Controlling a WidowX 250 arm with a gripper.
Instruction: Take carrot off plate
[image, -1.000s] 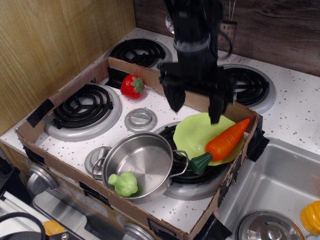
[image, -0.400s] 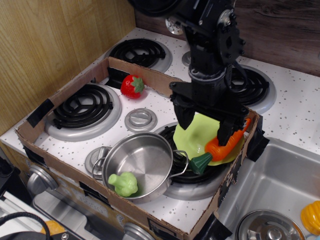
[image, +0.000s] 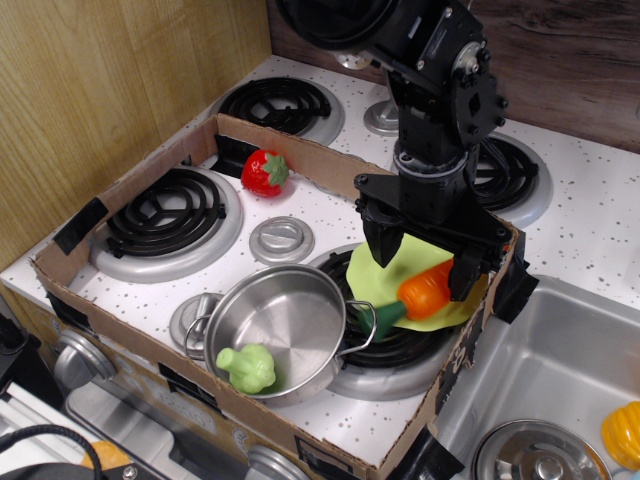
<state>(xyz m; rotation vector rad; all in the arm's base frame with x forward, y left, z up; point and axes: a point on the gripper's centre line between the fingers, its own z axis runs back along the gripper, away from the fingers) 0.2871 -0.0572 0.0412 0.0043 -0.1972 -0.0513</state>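
Observation:
The orange carrot (image: 424, 288) with its dark green stem end (image: 386, 316) lies across the lime-green plate (image: 377, 280) on the front right burner. My gripper (image: 420, 262) is open and low over the plate. Its left finger (image: 378, 241) stands on the plate's far left side. Its right finger (image: 466, 277) is at the carrot's upper right and hides the carrot's thin end. The fingers straddle the carrot's body, and I cannot tell whether they touch it.
A steel pot (image: 285, 325) holding pale green broccoli (image: 247, 367) touches the plate's left side. A red strawberry (image: 264, 172) lies at the back. A cardboard wall (image: 130, 183) rings the stove top. A sink (image: 570, 350) is at the right.
The gripper has come down and to the right, over the plate, and now straddles the carrot. The carrot's thin end is now behind the right finger.

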